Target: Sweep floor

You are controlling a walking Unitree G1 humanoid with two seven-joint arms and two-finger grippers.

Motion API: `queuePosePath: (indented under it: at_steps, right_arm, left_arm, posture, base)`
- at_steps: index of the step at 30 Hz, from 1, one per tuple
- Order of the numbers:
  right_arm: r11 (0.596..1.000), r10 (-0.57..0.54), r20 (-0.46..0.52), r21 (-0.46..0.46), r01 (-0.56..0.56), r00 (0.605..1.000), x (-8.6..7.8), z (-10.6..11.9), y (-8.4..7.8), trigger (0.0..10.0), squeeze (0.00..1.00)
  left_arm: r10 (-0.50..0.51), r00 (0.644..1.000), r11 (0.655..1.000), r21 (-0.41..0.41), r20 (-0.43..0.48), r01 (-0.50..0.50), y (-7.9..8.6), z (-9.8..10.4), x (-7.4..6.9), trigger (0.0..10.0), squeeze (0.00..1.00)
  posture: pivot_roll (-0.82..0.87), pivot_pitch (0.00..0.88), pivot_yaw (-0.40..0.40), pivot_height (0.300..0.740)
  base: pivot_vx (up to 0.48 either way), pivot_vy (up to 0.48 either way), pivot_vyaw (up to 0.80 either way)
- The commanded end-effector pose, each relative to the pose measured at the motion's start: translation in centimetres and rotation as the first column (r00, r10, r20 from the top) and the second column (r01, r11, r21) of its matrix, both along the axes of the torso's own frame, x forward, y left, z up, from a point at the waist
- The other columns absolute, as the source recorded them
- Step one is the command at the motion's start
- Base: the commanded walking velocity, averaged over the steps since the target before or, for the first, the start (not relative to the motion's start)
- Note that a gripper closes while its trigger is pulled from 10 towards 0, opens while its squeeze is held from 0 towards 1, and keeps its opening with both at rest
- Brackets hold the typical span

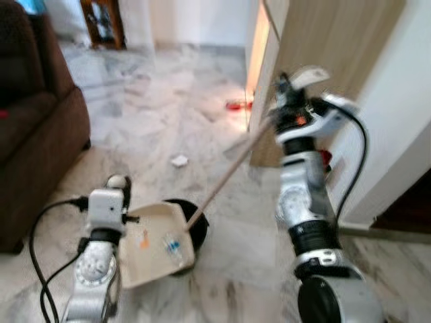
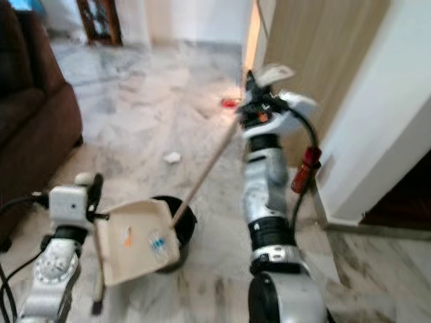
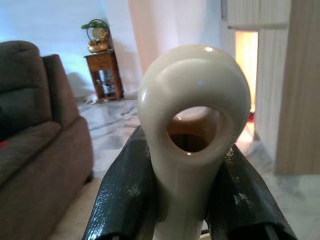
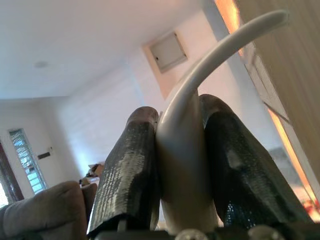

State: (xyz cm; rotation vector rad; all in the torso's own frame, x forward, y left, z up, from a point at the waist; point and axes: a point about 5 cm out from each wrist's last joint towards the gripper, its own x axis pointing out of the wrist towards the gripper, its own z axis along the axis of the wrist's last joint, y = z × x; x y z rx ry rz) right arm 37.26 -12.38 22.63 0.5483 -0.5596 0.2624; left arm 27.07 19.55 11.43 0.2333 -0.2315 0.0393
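Home living room: brown sofa point(image 1: 34, 128) on the left, marble tile floor point(image 1: 168, 114), small wooden side table point(image 3: 104, 72) with a plant point(image 3: 96, 25) on top, wood-panel door point(image 1: 323, 60), white walls.

Marble floor point(image 1: 168, 87), grey-veined: white paper scrap point(image 1: 179, 160) mid-room; red object point(image 1: 238, 105) by the doorway; brown sofa point(image 1: 34, 134) standing along the left.

Cream dustpan point(image 1: 156, 245), brown sofa point(image 1: 34, 134), grey-veined marble floor point(image 1: 168, 121).

No legible text, label, brand or number anywhere — not on dustpan, walls or furniture.
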Motion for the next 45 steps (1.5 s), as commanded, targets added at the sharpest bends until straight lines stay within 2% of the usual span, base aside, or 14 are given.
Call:
queuePosePath:
  at_steps: [1, 9, 17, 27, 45]
  right_arm:
    - [0.997, 0.029, 0.057, 0.065, -0.033, 0.998, -0.02, 1.77, 1.02, 10.0, 0.0]
    - [0.998, 0.035, 0.061, 0.056, -0.038, 0.998, -0.04, 1.85, 1.12, 10.0, 0.0]
    - [0.998, 0.039, 0.062, 0.049, -0.042, 0.997, -0.07, 1.82, 1.22, 10.0, 0.0]
    - [0.998, 0.048, 0.065, 0.048, -0.051, 0.997, -0.06, 1.85, 1.38, 10.0, 0.0]
    - [0.996, 0.052, 0.061, 0.064, -0.056, 0.997, -0.02, 1.8, 1.38, 10.0, 0.0]
  left_arm:
    - [-0.025, 0.997, 1.0, -0.006, 0.071, 0.026, -0.4, 1.39, 0.25, 10.0, 0.0]
    - [-0.024, 0.997, 1.0, -0.005, 0.073, 0.024, -0.41, 1.42, 0.27, 10.0, 0.0]
    - [-0.027, 0.997, 1.0, -0.007, 0.073, 0.027, -0.42, 1.45, 0.26, 10.0, 0.0]
    - [-0.023, 0.997, 1.0, -0.004, 0.076, 0.023, -0.31, 1.54, 0.27, 10.0, 0.0]
    - [-0.024, 0.997, 1.0, -0.003, 0.078, 0.024, -0.21, 1.63, 0.37, 10.0, 0.0]
  posture:
    - [0.13, 0.0, -0.071, 0.74]
    - [0.13, 0.0, -0.07, 0.74]
    - [0.13, 0.0, -0.071, 0.74]
    - [0.14, 0.0, -0.071, 0.74]
    - [0.14, 0.0, -0.069, 0.74]
  base:
    - [0.296, 0.0, 0.0]
    - [0.296, 0.0, 0.0]
    - [0.294, 0.0, 0.65]
    - [0.292, 0.0, 0.28]
    - [0.295, 0.0, 0.0]
